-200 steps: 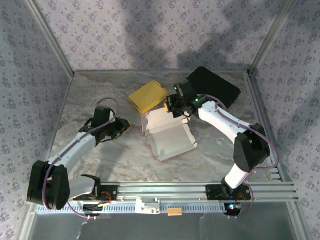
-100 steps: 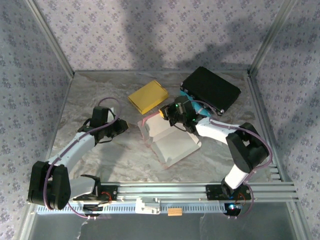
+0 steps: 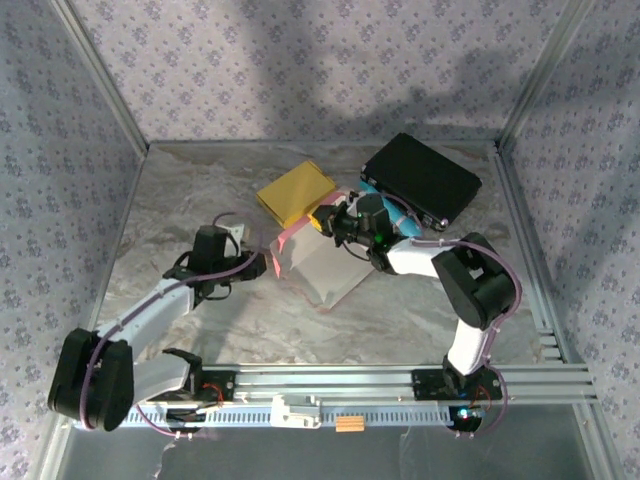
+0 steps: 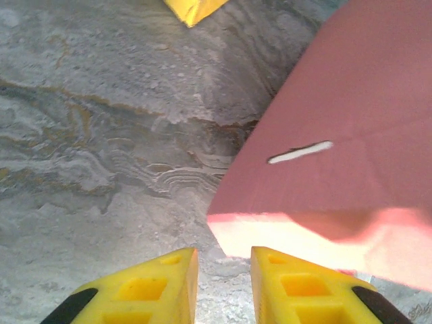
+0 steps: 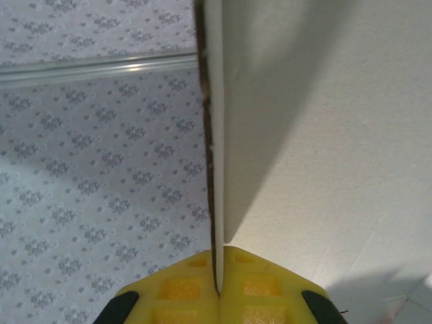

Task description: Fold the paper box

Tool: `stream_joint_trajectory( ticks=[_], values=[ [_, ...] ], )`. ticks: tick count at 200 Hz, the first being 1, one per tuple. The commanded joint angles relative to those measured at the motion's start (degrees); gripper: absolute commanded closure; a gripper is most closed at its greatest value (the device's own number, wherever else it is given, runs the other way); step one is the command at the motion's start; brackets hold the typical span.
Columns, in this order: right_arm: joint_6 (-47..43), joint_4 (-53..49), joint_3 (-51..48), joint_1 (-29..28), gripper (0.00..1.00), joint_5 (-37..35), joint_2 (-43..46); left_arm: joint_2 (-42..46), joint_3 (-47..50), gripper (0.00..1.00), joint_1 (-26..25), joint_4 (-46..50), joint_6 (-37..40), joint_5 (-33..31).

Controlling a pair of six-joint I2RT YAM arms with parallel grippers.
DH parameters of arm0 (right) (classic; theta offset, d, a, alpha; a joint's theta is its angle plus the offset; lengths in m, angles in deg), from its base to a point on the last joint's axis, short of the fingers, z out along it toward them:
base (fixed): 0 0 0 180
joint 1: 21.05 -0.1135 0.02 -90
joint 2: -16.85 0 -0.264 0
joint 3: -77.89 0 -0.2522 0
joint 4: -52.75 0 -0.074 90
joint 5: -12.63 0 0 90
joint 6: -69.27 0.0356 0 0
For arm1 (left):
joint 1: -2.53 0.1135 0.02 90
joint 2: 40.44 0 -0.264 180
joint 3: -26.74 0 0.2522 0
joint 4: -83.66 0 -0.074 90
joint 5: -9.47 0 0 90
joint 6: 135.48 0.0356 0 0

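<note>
right end effector (image 5: 217, 273) pinching paper box (image 5: 324, 135) edge, left end effector (image 4: 224, 273) slightly parted

Floral-patterned walls (image 3: 300, 70) enclose a grey marbled tabletop (image 3: 180, 190) edged by aluminium rails (image 3: 400, 378).

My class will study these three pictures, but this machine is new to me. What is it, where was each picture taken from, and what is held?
Two robot arms are bolted to a marbled table, each ending in a two-finger gripper. One picture looks from above and behind them; the other two come from cameras on the wrists, so the yellow blocks are fingers. On the table lie a yellow box and a black box. The right gripper is shut on a wall of the part-folded paper box, pink outside and white inside. The left gripper, slightly open, sits by its pink corner, holding nothing.
</note>
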Motion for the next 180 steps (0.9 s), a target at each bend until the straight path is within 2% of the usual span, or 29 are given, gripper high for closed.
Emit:
stream_joint_trajectory(
  ticks=[1,71,129,180],
  values=[
    [-2.6,5.3,-1.4,1.2,1.0,5.3,-2.2,2.9,2.6,0.71,-0.4,-5.0,3.2,-1.3],
    [-2.1,8.3,-0.5,2.8,1.0,9.7,-5.9,1.1,2.7,0.71,-3.7,-4.4,11.2,0.8],
    [-1.0,9.1,0.5,2.6,1.0,9.6,-6.3,-0.2,3.2,0.67,-7.5,-9.2,12.4,0.4],
    [-0.1,9.2,0.9,2.4,1.0,9.6,-6.1,-2.2,3.4,0.67,-7.9,-11.3,13.6,0.3]
  ],
)
